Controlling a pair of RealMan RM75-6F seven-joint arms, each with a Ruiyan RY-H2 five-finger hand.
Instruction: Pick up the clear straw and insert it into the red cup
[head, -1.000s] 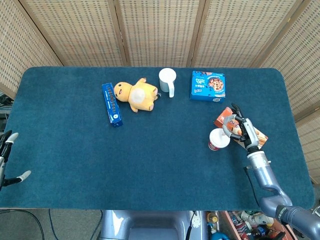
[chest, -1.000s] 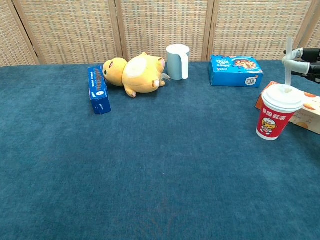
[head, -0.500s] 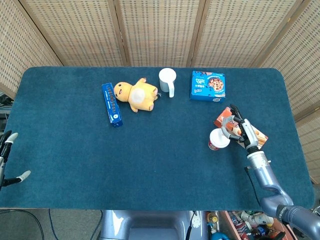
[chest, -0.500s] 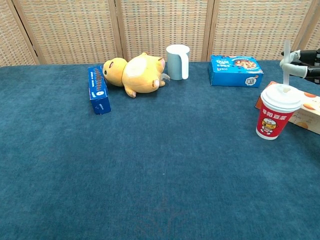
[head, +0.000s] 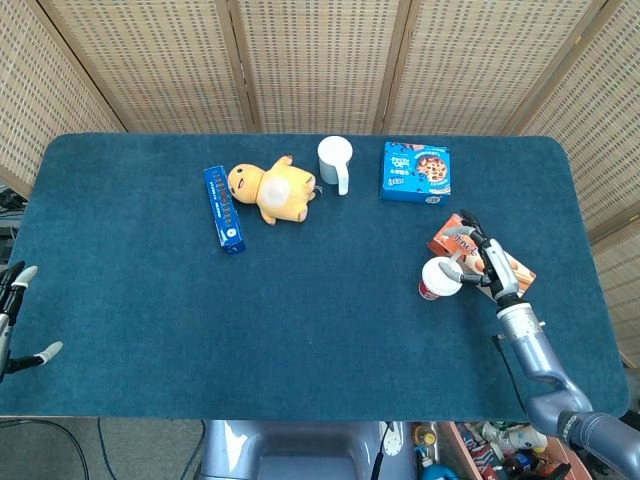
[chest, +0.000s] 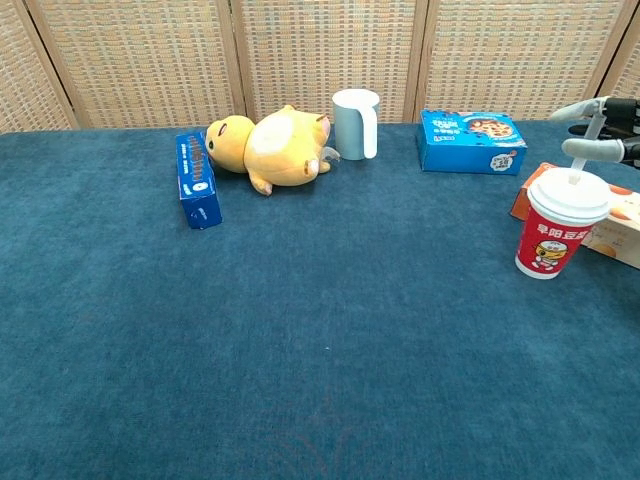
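The red cup with a white lid stands at the right of the blue table; the head view also shows this cup. The clear straw sticks through the lid and leans to the right. My right hand is just above and right of the cup and has its fingers open around the straw's upper part. Seen from the head camera, the right hand sits close against the cup's right side. My left hand hangs off the table's front left edge, fingers apart and holding nothing.
An orange snack box lies right behind the cup under my right hand. At the back are a blue cookie box, a pale blue mug, a yellow plush toy and a long blue box.
The straw has gone further down through the lid and now tilts right. The right hand opened its fingers and stayed in place; the cup slid slightly right. The left hand stayed still.
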